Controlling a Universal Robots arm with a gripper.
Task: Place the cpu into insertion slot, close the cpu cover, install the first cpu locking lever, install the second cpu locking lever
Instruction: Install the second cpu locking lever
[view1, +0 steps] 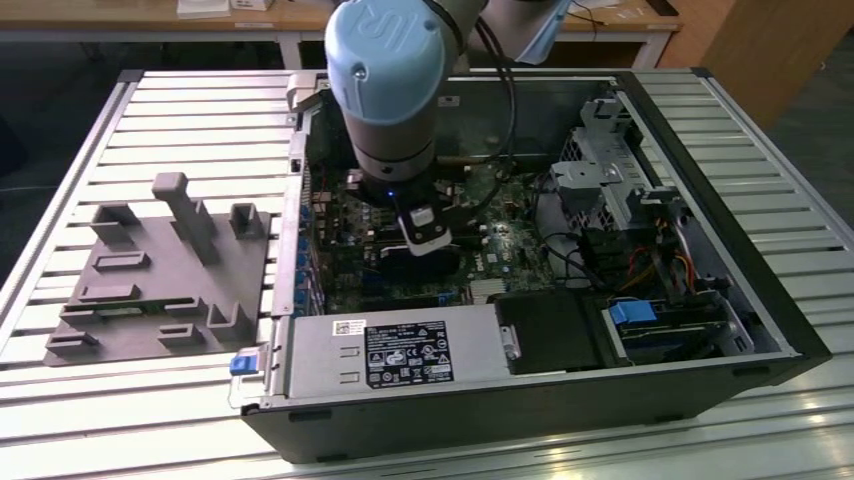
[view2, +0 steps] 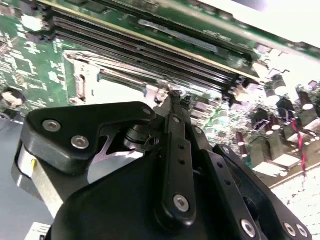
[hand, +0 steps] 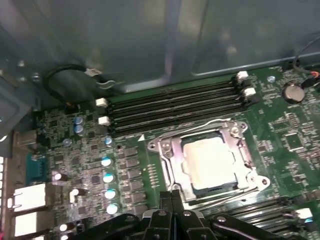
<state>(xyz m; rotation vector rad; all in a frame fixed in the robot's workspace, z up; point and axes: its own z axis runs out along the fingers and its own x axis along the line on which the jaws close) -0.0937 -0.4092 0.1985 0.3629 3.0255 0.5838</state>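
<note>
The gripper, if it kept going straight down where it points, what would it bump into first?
Probably the cpu cover, at its metal rim beside the cpu. The gripper has its fingertips pressed together, pointing at that edge; depth is hard to judge.

The cpu (hand: 209, 161) has a dull, pale metal lid, and the cpu cover (hand: 170, 150) around it is shinier bare steel. The board (hand: 295, 145) is glossy green. The gripper (hand: 172, 200) looks like matt black plastic with bright screws, and the bench (view1: 200, 120) is ribbed silvery metal.
</note>
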